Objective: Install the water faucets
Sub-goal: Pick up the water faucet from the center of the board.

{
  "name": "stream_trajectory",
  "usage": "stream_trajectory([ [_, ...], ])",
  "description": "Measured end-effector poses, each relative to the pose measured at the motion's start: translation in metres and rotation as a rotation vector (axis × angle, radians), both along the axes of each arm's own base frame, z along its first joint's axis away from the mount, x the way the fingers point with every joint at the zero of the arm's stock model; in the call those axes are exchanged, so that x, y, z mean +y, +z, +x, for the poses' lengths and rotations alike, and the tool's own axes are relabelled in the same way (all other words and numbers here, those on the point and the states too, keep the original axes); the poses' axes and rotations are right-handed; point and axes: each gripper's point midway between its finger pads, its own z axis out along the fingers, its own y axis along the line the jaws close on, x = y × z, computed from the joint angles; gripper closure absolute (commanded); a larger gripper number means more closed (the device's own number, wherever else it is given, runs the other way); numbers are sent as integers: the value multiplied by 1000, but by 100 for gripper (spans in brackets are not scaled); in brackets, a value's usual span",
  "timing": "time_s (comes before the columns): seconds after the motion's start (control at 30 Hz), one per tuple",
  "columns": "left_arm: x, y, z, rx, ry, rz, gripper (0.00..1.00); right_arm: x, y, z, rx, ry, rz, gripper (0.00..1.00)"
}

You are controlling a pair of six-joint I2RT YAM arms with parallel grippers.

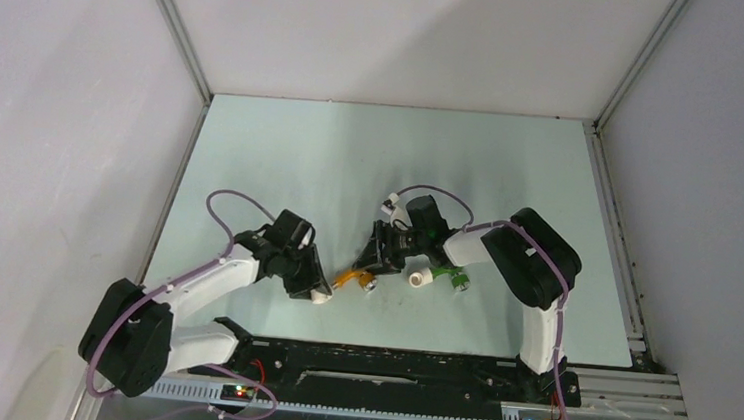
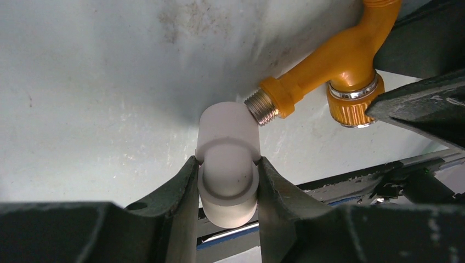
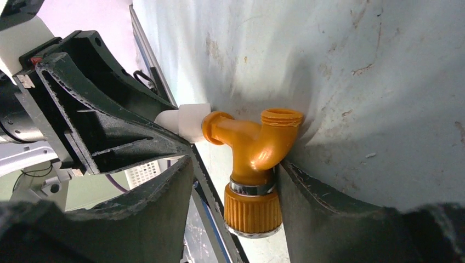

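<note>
Left gripper (image 2: 227,161) tight on one of two white fittings (image 2: 225,137), right gripper (image 3: 236,164) part open around orange faucet (image 3: 252,142); one green faucet (image 1: 456,277).

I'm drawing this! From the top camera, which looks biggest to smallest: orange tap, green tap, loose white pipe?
Biggest: orange tap.
Then: loose white pipe and green tap look alike. The right arm seems to hide part of the green tap, so I can't rank them.
</note>
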Motion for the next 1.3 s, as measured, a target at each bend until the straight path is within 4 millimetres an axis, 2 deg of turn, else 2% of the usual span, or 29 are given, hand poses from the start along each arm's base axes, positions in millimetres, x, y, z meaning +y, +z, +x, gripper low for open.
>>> stream_trajectory([
  [0.5,-13,-3,11,-15,-7,-48,100,4,3,-8,71,-12,72,57],
  [0.6,-12,-3,11,-15,-6,-46,100,5,1,-7,84,-16,87,54],
  [0.73,-12,-3,12,-22,-6,-45,100,5,-3,-8,95,-14,88,41],
  [0.97,-11,-3,14,-38,-12,-37,100,10,6,-16,10,31,95,26],
  [1.17,-6,-3,19,-68,-4,-8,100,8,7,-16,-122,40,33,24],
  [1.3,-5,-3,20,-76,0,1,100,7,7,-15,-195,50,0,29],
])
